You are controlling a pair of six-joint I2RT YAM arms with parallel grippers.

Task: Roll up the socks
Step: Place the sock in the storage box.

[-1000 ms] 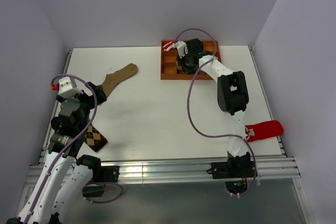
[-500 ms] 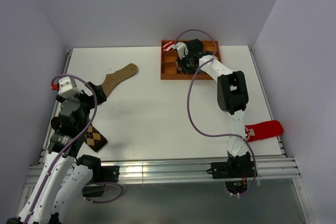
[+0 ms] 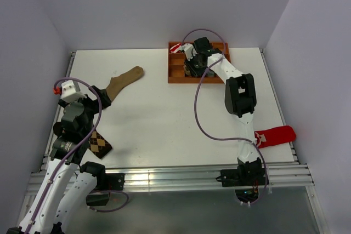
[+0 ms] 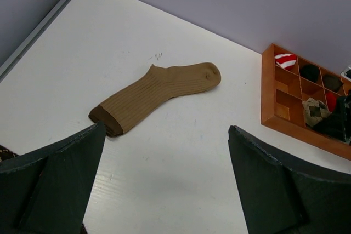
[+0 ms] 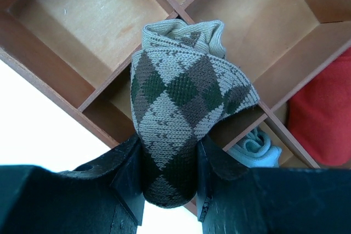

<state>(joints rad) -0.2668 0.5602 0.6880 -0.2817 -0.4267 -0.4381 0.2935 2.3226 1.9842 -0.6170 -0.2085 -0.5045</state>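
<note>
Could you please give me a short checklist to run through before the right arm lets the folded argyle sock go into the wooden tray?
1. Grip: right jaws shut on the folded argyle sock: ok.
2. Roll: the sock is only loosely folded, with a loose end in view: not ok.
3. Drop spot: the sock hangs over a crossing of dividers in the wooden tray; which compartment lies under it: cannot tell.
4. Free space: a red sock and a pale blue sock fill compartments to the right, while others are bare: ok.
5. Left jaws open, well away from the tray: ok.
6. Darker argyle sock lies flat by the left arm, unrolled: not ok.
</note>
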